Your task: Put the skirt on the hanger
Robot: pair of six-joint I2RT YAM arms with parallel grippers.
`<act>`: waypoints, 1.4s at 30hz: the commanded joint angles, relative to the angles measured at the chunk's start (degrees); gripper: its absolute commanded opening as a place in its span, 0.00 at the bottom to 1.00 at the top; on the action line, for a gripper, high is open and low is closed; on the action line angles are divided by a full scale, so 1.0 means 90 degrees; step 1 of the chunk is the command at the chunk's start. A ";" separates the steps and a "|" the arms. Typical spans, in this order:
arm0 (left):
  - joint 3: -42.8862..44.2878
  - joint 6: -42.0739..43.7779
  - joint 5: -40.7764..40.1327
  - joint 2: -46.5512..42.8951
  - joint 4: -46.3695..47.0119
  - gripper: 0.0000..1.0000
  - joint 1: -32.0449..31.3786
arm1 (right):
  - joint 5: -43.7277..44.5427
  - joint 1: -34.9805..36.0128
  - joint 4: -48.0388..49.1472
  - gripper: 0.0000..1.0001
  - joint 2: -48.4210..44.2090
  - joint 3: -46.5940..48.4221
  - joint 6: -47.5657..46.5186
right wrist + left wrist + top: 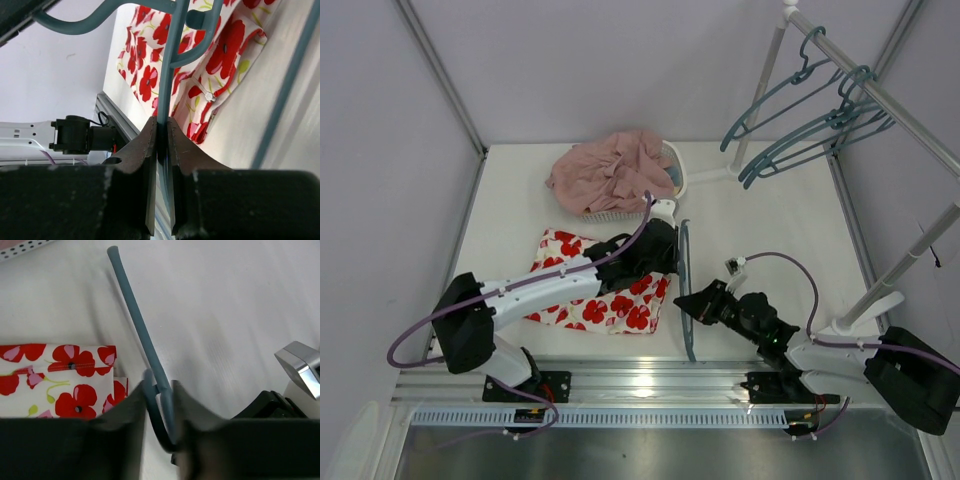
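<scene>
Your right gripper [161, 125] is clamped on the hanger [167, 75], holding it on edge over the table [770, 220]. The left gripper [159, 390] straddles the hanger's bar, though you cannot tell whether those jaws bite it. You'd likely do best to keep the right grip firm, settle the left hold before anything moves, then bring one hanger tip low toward the skirt [620, 305] so the cloth slides on without bunching. It is white with red poppies, lies flat and folded, sits partly under the left arm [550, 285], and is just beside the hanger.
</scene>
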 commanded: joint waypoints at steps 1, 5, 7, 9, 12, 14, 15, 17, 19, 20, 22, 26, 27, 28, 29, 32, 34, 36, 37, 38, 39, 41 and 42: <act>0.0379 -0.0055 -0.0613 0.0078 -0.0159 0.21 -0.0082 | 0.0131 0.0072 0.0689 0.00 0.0282 0.0301 0.0047; 0.0340 0.0101 -0.0791 0.0001 -0.0256 0.00 -0.0082 | 0.0102 0.0092 0.0582 0.00 0.0439 0.0370 0.0164; 0.0311 0.0276 -0.0878 -0.0077 -0.0354 0.00 -0.0082 | 0.0160 0.0082 0.0124 0.00 0.0332 0.0526 0.0164; 0.0359 0.0491 -0.0898 -0.0107 -0.0519 0.00 -0.0082 | 0.0161 0.0082 -0.0403 0.11 0.0088 0.0633 0.0096; 0.0476 0.0628 -0.1083 -0.0088 -0.0793 0.00 -0.0082 | 0.0170 0.0082 -0.1301 0.30 -0.0457 0.0936 0.0008; 0.0564 0.0677 -0.1161 0.0010 -0.1086 0.00 -0.0082 | 0.0307 0.0082 -0.2176 0.36 -0.0780 0.1170 0.0008; 0.0564 0.0677 -0.1181 0.0049 -0.1164 0.00 -0.0082 | 0.0375 0.0072 -0.2472 0.42 -0.1150 0.1248 0.0008; 0.0545 0.0765 -0.1201 0.0069 -0.1262 0.00 -0.0072 | 0.0657 0.0063 -0.3542 0.48 -0.1503 0.1473 0.0115; 0.0506 0.0755 -0.1230 0.0049 -0.1282 0.00 -0.0043 | 0.0853 0.0043 -0.4239 0.48 -0.1961 0.1619 0.0145; 0.0496 0.0746 -0.1230 0.0011 -0.1321 0.00 -0.0023 | 0.1038 0.0014 -0.4774 0.47 -0.2070 0.1688 0.0145; 0.0477 0.0707 -0.1221 -0.0019 -0.1321 0.00 -0.0023 | 0.1156 -0.0025 -0.5129 0.46 -0.2265 0.1640 0.0154; 0.0399 0.0492 -0.1016 -0.0058 -0.1243 0.00 -0.0003 | 0.0942 -0.0220 -0.4676 0.45 -0.1995 0.1318 0.0223; 0.0360 0.0463 -0.0948 -0.0039 -0.1214 0.00 0.0006 | 0.0807 -0.0269 -0.4518 0.45 -0.1858 0.1221 0.0223; 0.0359 0.0433 -0.0821 -0.0019 -0.1194 0.00 0.0016 | 0.0747 -0.0289 -0.4323 0.44 -0.1682 0.1210 0.0184; 0.0359 0.0346 -0.0801 0.0010 -0.1204 0.00 0.0035 | 0.0669 -0.0289 -0.3982 0.43 -0.1313 0.1210 0.0155; 0.0223 0.0141 -0.0732 0.0079 -0.1223 0.00 0.0113 | 0.0415 -0.0289 -0.3347 0.42 -0.0532 0.1356 -0.0001; 0.0038 0.0062 -0.0645 0.0030 -0.1058 0.00 0.0172 | 0.0298 -0.0260 -0.3092 0.42 -0.0198 0.1502 -0.0050; -0.0041 -0.0055 -0.0634 -0.0019 -0.1009 0.00 0.0231 | 0.0191 -0.0240 -0.2701 0.41 0.0260 0.1581 -0.0060; -0.0070 -0.0084 -0.0634 -0.0058 -0.0989 0.00 0.0250 | 0.0161 -0.0221 -0.2603 0.41 0.0398 0.1658 -0.0060; -0.0138 -0.0104 -0.0596 -0.0068 -0.0979 0.00 0.0289 | 0.0122 -0.0192 -0.2409 0.41 0.0515 0.1698 -0.0060; -0.0149 -0.0104 -0.0586 -0.0078 -0.0970 0.00 0.0309 | 0.0122 -0.0172 -0.2329 0.42 0.0633 0.1717 -0.0060; -0.0217 -0.0114 -0.0595 -0.0107 -0.0969 0.00 0.0338 | 0.0073 -0.0094 -0.1989 0.43 0.0916 0.1757 -0.0041; -0.0256 -0.0114 -0.0605 -0.0117 -0.0979 0.00 0.0329 | 0.0092 -0.0065 -0.1900 0.43 0.0994 0.1766 -0.0002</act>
